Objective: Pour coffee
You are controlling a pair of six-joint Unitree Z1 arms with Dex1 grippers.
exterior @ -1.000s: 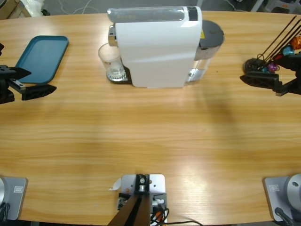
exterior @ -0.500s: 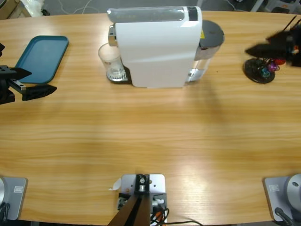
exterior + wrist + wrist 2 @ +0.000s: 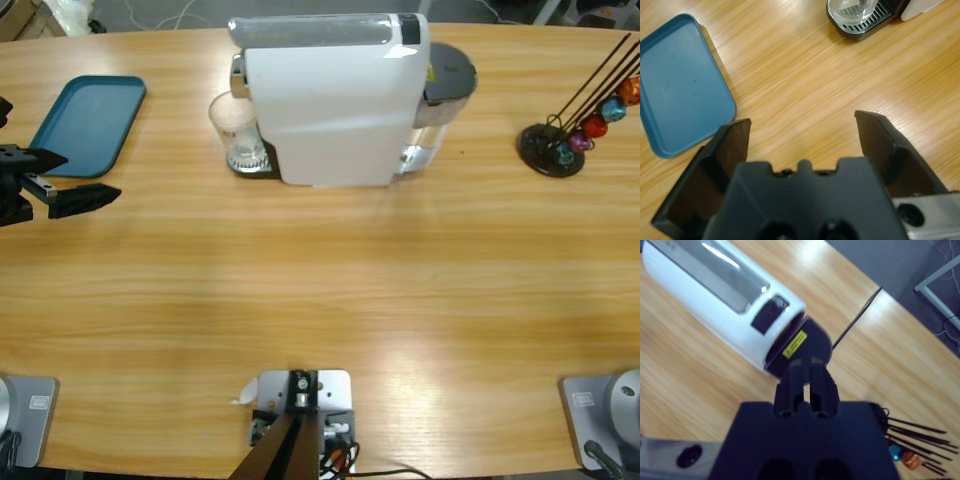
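A small clear glass tumbler (image 3: 238, 130) stands on the black drip tray (image 3: 867, 27) under the spout of the white coffee machine (image 3: 335, 100). The tumbler (image 3: 852, 9) looks clear, and no coffee shows in it. My left gripper (image 3: 90, 172) hovers at the table's left edge, open and holding nothing, pointed toward the tumbler from well short of it. My right gripper (image 3: 807, 377) is out of the high view. In its wrist view it is shut with nothing held, high above the machine's (image 3: 725, 300) grey rear end.
A teal tray (image 3: 90, 120) lies at the back left, just beside the left gripper, and shows again (image 3: 680, 85) in the left wrist view. A black wire capsule stand (image 3: 560, 145) with coloured capsules sits at the far right. Bare wood spreads in front of the machine.
The right arm, beside the capsule stand a second ago, has lifted away and left the high view. The left arm has barely shifted.
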